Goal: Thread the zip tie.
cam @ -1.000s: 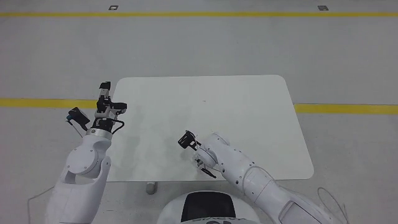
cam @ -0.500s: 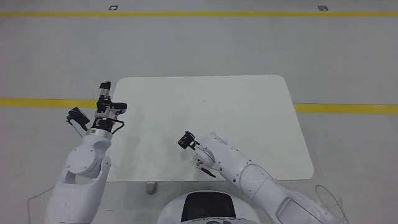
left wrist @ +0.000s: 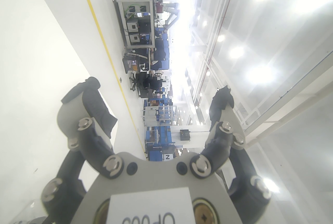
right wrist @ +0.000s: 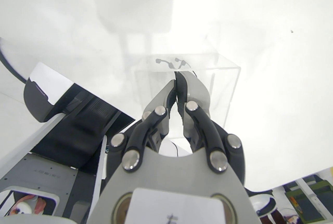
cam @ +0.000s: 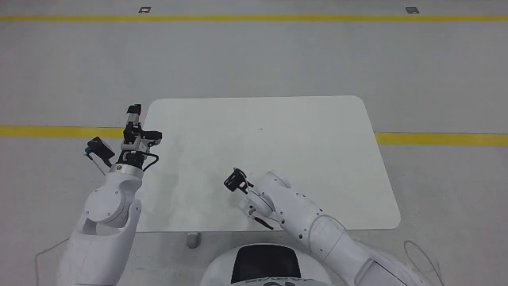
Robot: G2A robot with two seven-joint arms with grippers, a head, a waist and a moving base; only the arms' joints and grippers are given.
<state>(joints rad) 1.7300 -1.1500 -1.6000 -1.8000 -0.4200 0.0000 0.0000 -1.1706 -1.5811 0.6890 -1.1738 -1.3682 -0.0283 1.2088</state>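
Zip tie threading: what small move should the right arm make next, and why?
Likely open the right gripper and ease it into the clear box to pick a tie. It is shut, tips at the box, with nothing visibly held; the left gripper is open and empty at the table edge. Whether the grey shapes at its rim are ties is unclear.

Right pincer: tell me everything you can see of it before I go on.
The right pincer is shut, its two fingers pressed tip to tip with nothing visible between them. They look like grey metal with dark inner pads, on black links with silver rivets. The tips point at a clear box; contact cannot be told.
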